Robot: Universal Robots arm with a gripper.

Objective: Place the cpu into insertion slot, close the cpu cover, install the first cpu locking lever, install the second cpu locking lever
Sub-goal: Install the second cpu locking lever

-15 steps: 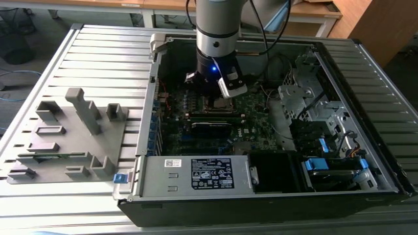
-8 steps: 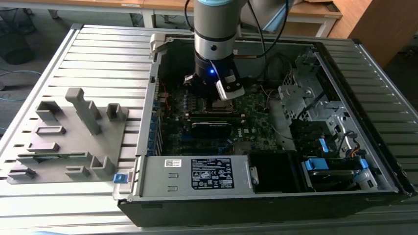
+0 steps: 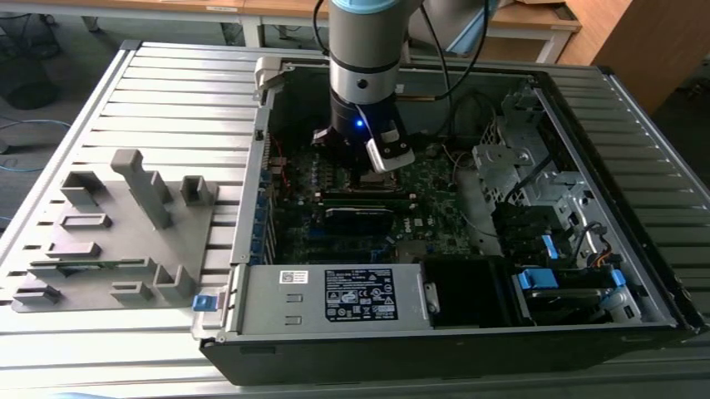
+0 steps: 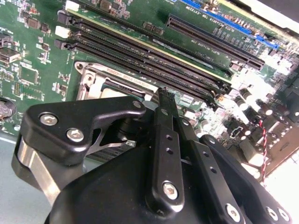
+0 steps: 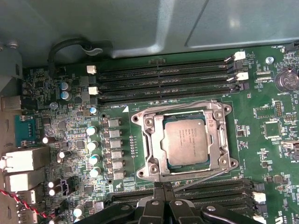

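Hand (image 5: pixel 162 186) with fingers pressed together, holding nothing, poised over the motherboard (image 5: pixel 261 158) at the socket's edge. Cpu (image 5: pixel 184 140) seated in the slot (image 5: pixel 161 147) just beyond the fingertips, framed by the lowered cover (image 5: pixel 152 161); memory slots (image 5: pixel 163 81) farther out.

Grey-and-blue arm (image 3: pixel 361 50) — black wrist (blue light), black screw-studded gripper (image 4: pixel 164 100).

— How does the arm (image 3: pixel 364 58) stand?
— Upright, its wrist pointing straight down.
— And the gripper (image 4: pixel 164 95)?
— Below the wrist, black fingers (image 4: pixel 163 154) pressed together, tips meeting with no gap.
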